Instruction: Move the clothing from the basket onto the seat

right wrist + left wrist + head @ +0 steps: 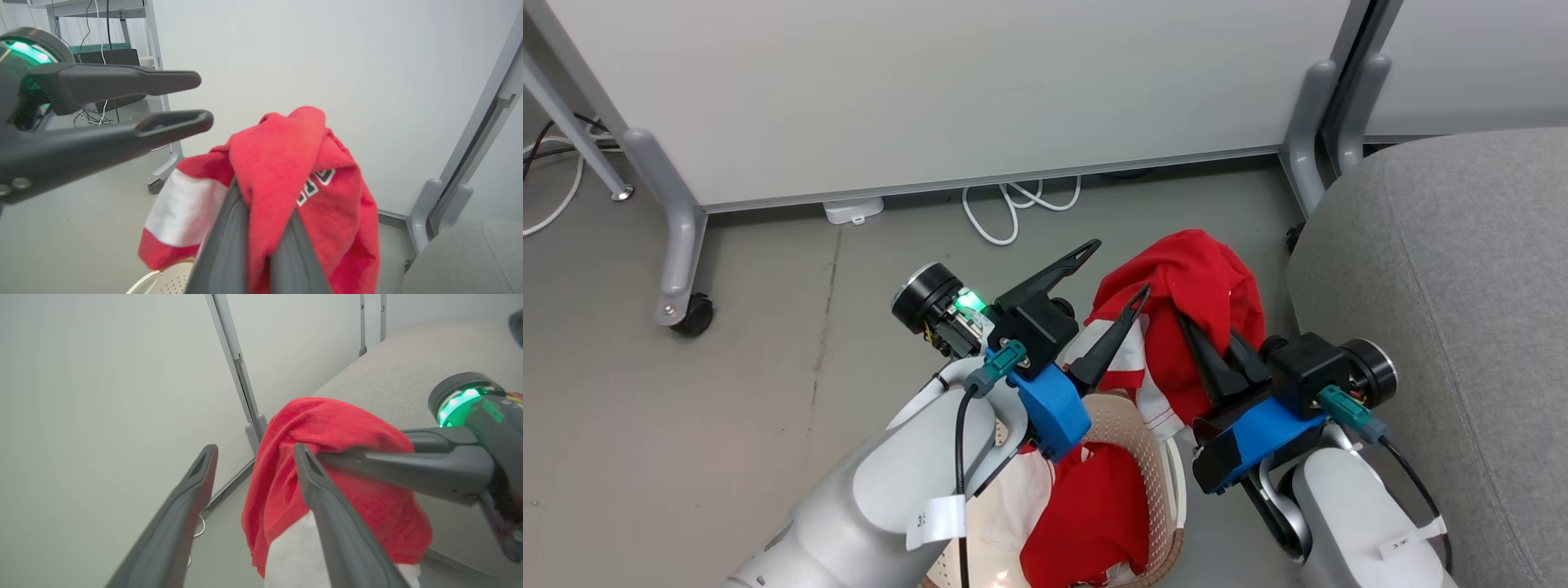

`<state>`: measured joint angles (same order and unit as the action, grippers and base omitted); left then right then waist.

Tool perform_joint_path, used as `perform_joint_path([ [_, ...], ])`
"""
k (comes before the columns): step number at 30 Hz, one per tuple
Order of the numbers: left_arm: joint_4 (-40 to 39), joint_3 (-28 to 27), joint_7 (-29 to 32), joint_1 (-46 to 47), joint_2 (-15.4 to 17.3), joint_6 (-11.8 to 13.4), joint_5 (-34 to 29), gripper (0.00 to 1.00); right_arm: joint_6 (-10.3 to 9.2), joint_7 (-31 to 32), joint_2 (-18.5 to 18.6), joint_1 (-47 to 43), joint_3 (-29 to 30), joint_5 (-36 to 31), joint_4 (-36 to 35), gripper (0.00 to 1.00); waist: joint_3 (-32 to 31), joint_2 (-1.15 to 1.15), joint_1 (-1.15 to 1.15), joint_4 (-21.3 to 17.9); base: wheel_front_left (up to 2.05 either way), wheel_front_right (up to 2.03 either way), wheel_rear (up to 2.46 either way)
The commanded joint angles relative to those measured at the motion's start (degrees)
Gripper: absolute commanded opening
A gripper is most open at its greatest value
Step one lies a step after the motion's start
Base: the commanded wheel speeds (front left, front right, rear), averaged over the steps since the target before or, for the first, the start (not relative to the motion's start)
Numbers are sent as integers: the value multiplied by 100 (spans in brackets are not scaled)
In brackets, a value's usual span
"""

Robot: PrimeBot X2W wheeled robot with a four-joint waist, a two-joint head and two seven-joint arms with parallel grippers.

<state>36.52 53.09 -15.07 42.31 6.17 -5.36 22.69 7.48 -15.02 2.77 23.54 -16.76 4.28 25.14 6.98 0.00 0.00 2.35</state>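
One red and white piece of clothing (1192,278) hangs lifted above the basket (1156,482), draped over my right gripper (1205,327), which is shut on it. In the right wrist view the clothing (286,163) covers the tips of that gripper (261,204). My left gripper (1115,269) stands open just left of the cloth, its near finger almost touching it, with nothing between the fingers (196,477). A second red garment (1094,506) lies in the basket. The grey seat (1445,286) is at the right, close beside my right arm.
A white partition wall on grey legs with castors (694,314) stands behind. White cables (1013,204) lie on the grey floor under it. Another partition leg (1311,139) stands by the seat's far corner.
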Motion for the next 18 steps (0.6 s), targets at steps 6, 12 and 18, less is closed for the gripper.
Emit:
perform_joint_path([
  [6, -91, -30, -15, -104, 45, 3, -93, 100, 2, -24, 19, -42, 320, -1, -179, 0, 181, 0, 0, -420, 0, 0, 0],
  [12, -171, -2, -15, -165, 64, -13, -169, 100, 3, -24, 18, -44, 612, -19, -321, 0, 304, 0, 0, -832, 0, 0, 0],
  [18, -236, 55, -15, -249, 83, -56, -215, 100, 3, -24, 16, -108, 961, -46, -513, 0, 432, 0, 0, -1332, 0, 0, 0],
])
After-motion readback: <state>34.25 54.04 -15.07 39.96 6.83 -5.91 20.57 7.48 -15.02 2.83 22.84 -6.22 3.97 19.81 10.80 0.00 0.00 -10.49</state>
